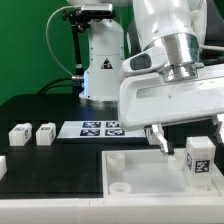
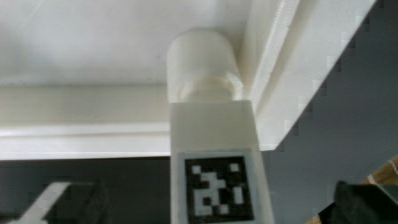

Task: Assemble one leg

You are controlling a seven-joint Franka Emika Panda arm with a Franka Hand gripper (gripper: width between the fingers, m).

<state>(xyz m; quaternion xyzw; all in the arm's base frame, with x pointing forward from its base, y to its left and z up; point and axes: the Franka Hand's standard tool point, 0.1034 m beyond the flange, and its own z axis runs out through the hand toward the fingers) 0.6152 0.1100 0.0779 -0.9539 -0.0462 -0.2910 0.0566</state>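
Note:
One leg [image 1: 197, 156], a white block with a black-and-white tag, stands upright at a corner of the large white tray [image 1: 140, 172] on the exterior view's right. In the wrist view the leg [image 2: 214, 130] has its round end against the tray's corner [image 2: 107, 60]. My gripper [image 1: 188, 138] hangs just over this leg, open, with one finger on each side and a gap between each finger and the leg. The fingertips [image 2: 365, 200] show only at the edge of the wrist view. Two more legs [image 1: 18, 135] [image 1: 45, 132] lie at the exterior view's left.
The marker board [image 1: 100, 128] lies on the black table behind the tray. A white robot base [image 1: 100, 65] stands at the back. Another white part [image 1: 2, 165] shows at the exterior view's far left edge.

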